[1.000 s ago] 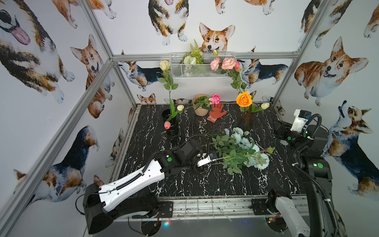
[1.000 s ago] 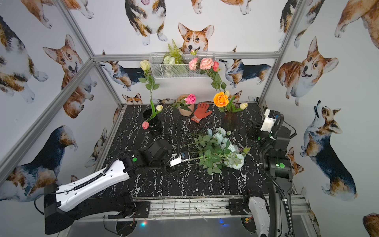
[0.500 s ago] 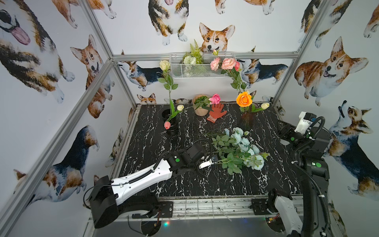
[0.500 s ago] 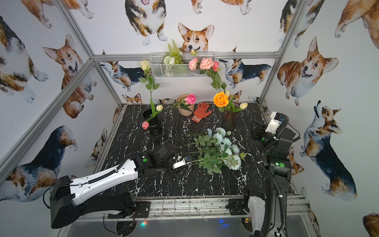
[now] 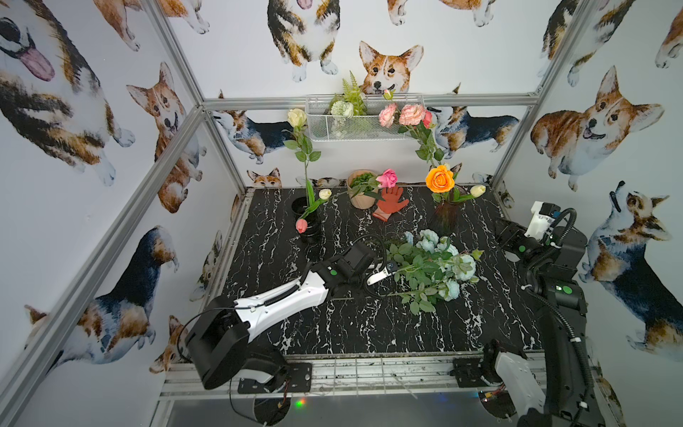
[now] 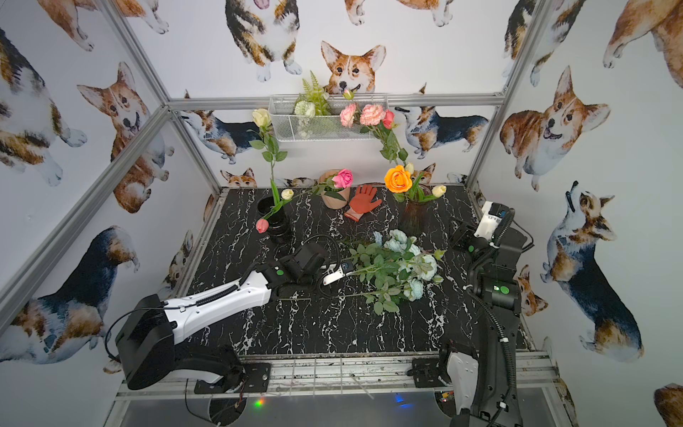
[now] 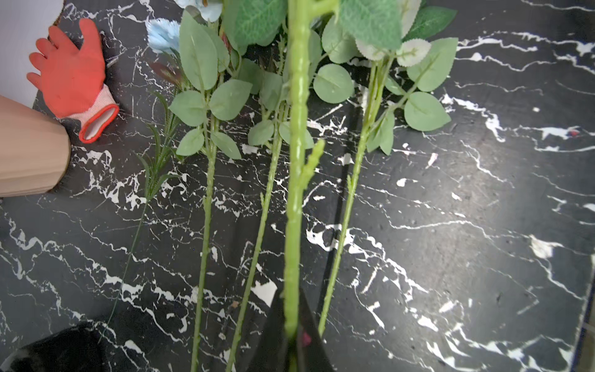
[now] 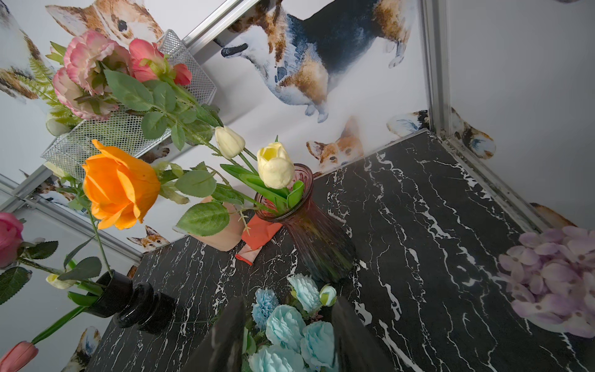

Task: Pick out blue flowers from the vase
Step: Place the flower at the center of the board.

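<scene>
The blue flowers [image 5: 436,266] [image 6: 403,266] lie in a leafy bunch on the black marble table, in front of the dark ribbed glass vase [image 5: 445,216] [image 8: 309,232]. My left gripper [image 5: 384,273] [image 7: 291,335] is shut on one thick green stem [image 7: 294,193]. That stem is lifted above the other stems, which lie flat. My right gripper [image 5: 508,233] [image 8: 289,322] hangs open above the aqua blooms [image 8: 286,325] and a small periwinkle bloom [image 8: 264,304], holding nothing. The vase holds an orange rose [image 8: 119,186], cream tulips and pink blooms.
A black vase [image 5: 308,218] with tulips stands at the back left. A terracotta pot [image 5: 360,194] and a red glove [image 5: 390,203] sit at the back middle. A wire basket [image 5: 362,118] hangs on the back wall. A lilac hydrangea [image 8: 553,283] lies by the right wall.
My left arm has folded lower, its elbow swinging right, still holding the stem; the held flower has shifted slightly over the bunch. The right arm has barely moved.
</scene>
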`<control>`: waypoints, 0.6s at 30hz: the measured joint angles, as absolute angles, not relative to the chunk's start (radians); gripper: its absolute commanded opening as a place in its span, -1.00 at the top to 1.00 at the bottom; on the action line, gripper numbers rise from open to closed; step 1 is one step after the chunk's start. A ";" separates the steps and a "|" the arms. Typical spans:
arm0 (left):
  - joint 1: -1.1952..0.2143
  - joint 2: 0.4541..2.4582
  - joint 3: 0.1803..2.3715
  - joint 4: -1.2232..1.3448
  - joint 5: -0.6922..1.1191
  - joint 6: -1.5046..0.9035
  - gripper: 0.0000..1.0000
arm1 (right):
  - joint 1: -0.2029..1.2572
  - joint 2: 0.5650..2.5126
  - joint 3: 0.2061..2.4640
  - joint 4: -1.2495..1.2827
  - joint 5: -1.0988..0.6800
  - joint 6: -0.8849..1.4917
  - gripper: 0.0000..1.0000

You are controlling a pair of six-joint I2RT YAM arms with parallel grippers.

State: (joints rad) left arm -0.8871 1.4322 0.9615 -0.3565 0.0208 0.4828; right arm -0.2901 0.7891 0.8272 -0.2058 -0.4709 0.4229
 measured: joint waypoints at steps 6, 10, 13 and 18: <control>-0.868 1.492 0.989 -0.291 0.043 0.506 1.00 | -0.290 0.800 0.820 -0.182 -0.475 0.424 0.07; -0.865 1.523 0.997 -0.258 0.047 0.520 1.00 | -0.290 0.807 0.815 -0.176 -0.479 0.427 0.07; -0.862 1.547 0.994 -0.242 0.046 0.528 1.00 | -0.290 0.807 0.809 -0.173 -0.482 0.431 0.06; -0.859 1.565 0.980 -0.218 0.039 0.539 1.00 | -0.290 0.807 0.804 -0.165 -0.490 0.437 0.07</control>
State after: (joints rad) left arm -0.8593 1.5650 0.9798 -0.2180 0.0387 0.5392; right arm -0.2901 0.8070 0.8040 -0.1650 -0.4896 0.4366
